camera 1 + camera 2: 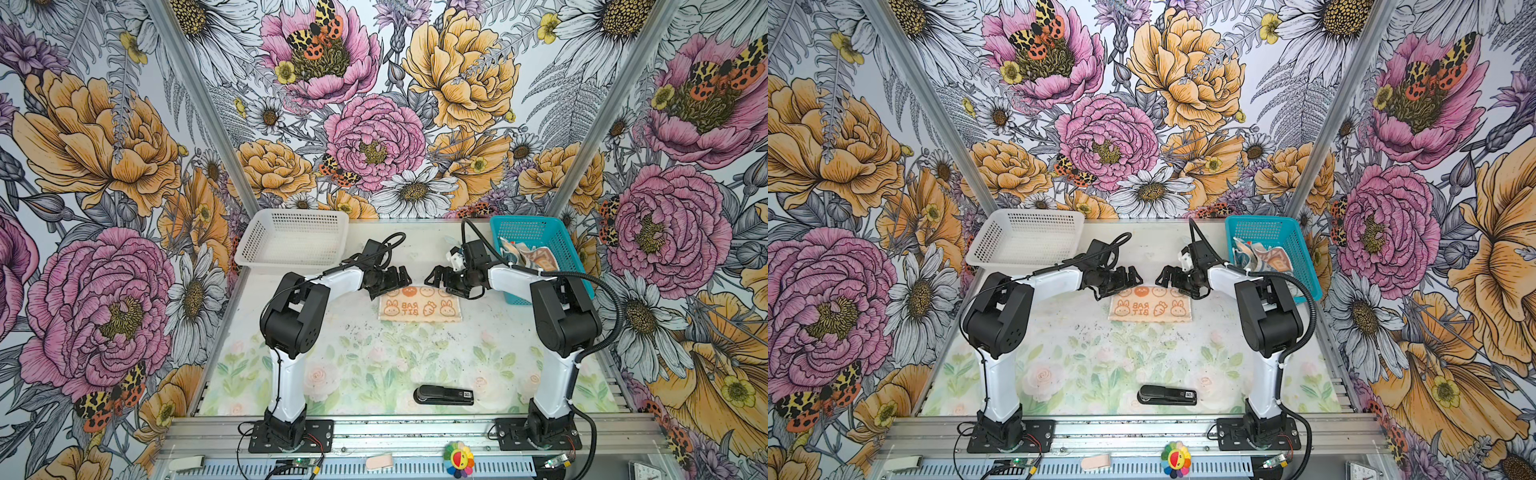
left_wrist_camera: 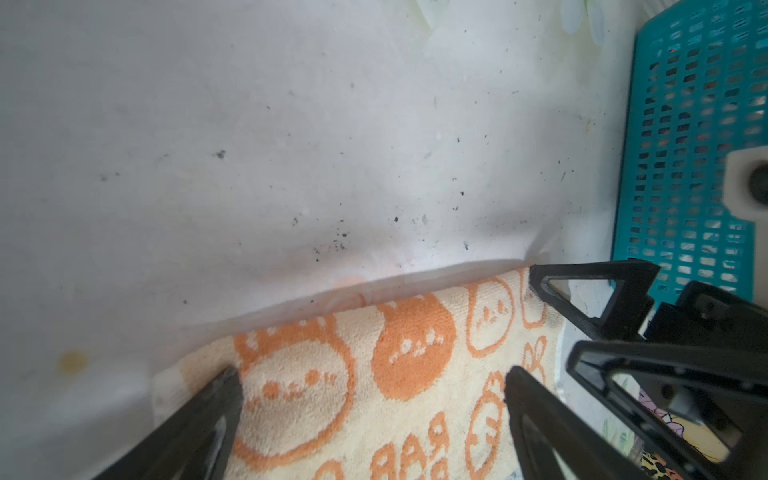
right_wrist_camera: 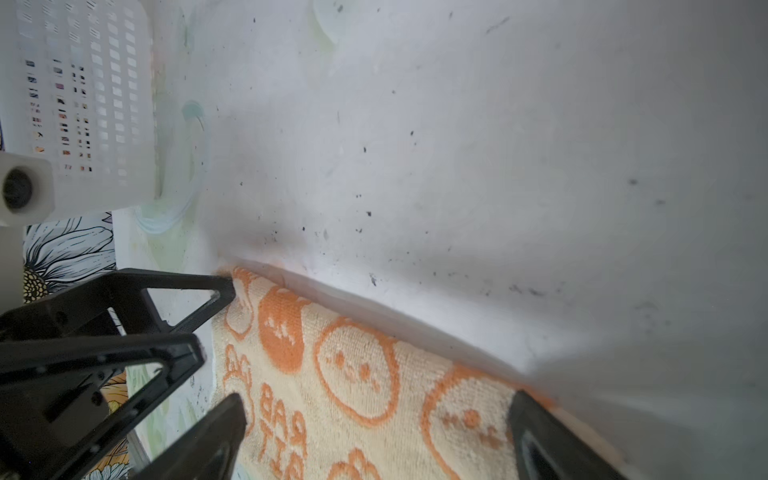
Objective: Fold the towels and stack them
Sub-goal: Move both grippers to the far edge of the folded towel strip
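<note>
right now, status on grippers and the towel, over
Left gripper and right gripper open, over the far edge. Cream bunny towel flat on the table, not gripped. Stapler near front, well clear.

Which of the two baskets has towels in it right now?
The teal basket at the back right: crumpled towels lie inside it. The white basket at the back left shows nothing inside.

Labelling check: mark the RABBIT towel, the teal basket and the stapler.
RABBIT towel (image 1: 419,308), in a top view, middle of its printed face.
teal basket (image 1: 528,230), in a top view, its far mesh wall.
stapler (image 1: 444,395), in a top view, middle of its black body.
</note>
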`<state>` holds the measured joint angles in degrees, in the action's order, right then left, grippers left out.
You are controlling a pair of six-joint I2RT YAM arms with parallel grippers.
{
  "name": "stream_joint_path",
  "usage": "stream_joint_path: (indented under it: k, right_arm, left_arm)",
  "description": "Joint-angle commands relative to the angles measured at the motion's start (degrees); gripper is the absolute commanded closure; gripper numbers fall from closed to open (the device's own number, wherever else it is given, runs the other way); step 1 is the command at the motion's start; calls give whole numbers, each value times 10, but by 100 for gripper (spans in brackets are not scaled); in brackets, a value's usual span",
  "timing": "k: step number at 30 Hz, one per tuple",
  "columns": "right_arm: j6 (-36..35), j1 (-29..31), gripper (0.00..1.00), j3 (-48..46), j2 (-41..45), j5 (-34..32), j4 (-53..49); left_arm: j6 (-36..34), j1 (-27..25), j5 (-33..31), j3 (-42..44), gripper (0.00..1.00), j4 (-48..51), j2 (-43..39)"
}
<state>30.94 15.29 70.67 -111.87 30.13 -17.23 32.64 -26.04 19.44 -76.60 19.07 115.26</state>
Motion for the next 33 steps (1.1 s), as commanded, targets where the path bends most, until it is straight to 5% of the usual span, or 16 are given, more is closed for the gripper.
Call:
stream_joint_path:
  k: [1,15,23,33]
  right_arm:
    - [-20,-7,1,3,-14,-7,-3]
    - [-28,-11,1,-66,125,-17,-24]
    - [-44,-6,1,-115,127,-24,-23]
    - [-58,-6,1,-137,106,-43,-21]
  left_arm:
    - [-16,13,1,19,1,-4,8]
    - [-85,16,-21,-1,1,140,-75]
    - [-100,12,-44,40,3,163,-80]
    - [-109,-15,-81,-7,12,200,-38]
